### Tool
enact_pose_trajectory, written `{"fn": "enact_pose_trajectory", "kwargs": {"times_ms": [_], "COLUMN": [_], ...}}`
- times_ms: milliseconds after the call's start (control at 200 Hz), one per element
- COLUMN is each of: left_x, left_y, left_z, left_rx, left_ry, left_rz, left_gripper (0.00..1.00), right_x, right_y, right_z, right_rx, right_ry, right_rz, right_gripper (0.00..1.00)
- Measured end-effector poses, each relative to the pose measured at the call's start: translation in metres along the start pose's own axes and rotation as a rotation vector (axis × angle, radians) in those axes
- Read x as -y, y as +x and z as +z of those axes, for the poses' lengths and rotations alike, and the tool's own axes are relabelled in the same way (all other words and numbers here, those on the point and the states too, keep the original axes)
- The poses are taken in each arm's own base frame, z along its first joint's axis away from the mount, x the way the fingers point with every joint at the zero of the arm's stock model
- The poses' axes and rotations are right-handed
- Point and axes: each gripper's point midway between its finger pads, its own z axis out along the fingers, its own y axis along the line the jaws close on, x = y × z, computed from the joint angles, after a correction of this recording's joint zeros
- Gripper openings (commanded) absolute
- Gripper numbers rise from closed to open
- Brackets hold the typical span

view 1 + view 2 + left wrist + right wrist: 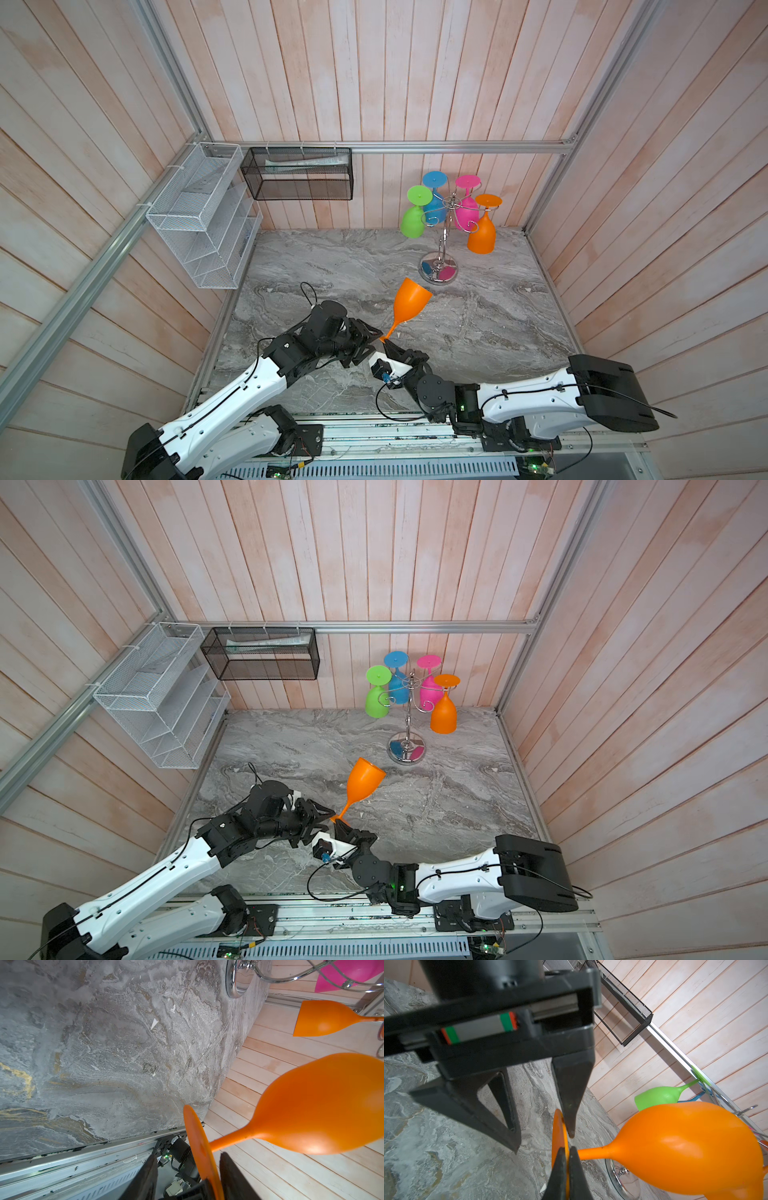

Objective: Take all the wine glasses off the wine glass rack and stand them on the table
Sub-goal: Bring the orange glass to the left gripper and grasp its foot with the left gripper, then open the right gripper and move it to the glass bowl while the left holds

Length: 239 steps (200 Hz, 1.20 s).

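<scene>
- The wine glass was seen to be of smooth, matt orange plastic, with a tulip-shaped bowl, a thin stem and a flat round foot.
- It was held off the wine glass rack, well apart from it, in front of the rack's base. It was tilted, with the bowl raised towards the rack and the foot lowest.
- The rack was formed of shiny chrome wire, with a twisted stem, curled arms and a round mirrored base in which colours were reflected.
- Four more glasses were hung upside down from its arms: a green glass, a blue glass, a pink glass and a hanging orange glass.
- The tabletop was patterned like grey veined marble, with ochre streaks shown in the left wrist view.
- The right claw was clamped on the rim of the glass's foot, with one black finger pressed to each face of the disc.
- The left claw was set apart, astride the same foot. One finger was placed close by the stem side of the disc, and a clear gap was left at the other finger.
- A white mesh basket and a black mesh basket were hung on the pale planked walls.
</scene>
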Motion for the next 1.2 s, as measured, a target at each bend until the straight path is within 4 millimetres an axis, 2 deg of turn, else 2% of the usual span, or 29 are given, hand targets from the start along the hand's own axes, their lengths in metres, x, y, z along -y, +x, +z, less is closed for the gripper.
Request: {"fn": "enact_pose_trajectory", "kwargs": {"times_ms": [180, 530, 790, 900, 1025, 1195], "left_x": [0.003, 0.004, 0.003, 0.003, -0.004, -0.020], "left_y": [-0.002, -0.019, -0.023, -0.027, -0.039, -0.068], "left_z": [0.001, -0.002, -0.004, -0.006, -0.009, -0.014], "left_rx": [-0.006, 0.010, 0.015, 0.025, 0.046, 0.096], "left_ry": [0.016, 0.034, 0.035, 0.046, 0.049, 0.048], "left_rz": [-0.013, -0.052, -0.067, -0.066, -0.052, -0.039], "left_gripper": [0.36, 0.00, 0.00, 0.00, 0.00, 0.00], "right_x": [-0.004, -0.015, -0.017, -0.017, -0.014, 0.000], "right_y": [-0.005, -0.008, -0.010, -0.012, -0.021, -0.031], "right_z": [0.003, 0.005, 0.009, 0.011, 0.012, 0.003], "right_rx": [0.005, 0.010, -0.003, -0.013, -0.009, 0.009], "right_ry": [-0.001, -0.014, 0.000, 0.001, -0.006, -0.028], "right_rz": [-0.037, -0.121, -0.137, -0.132, -0.069, 0.055], "right_gripper": [0.00, 0.00, 0.00, 0.25, 0.46, 0.62]}}
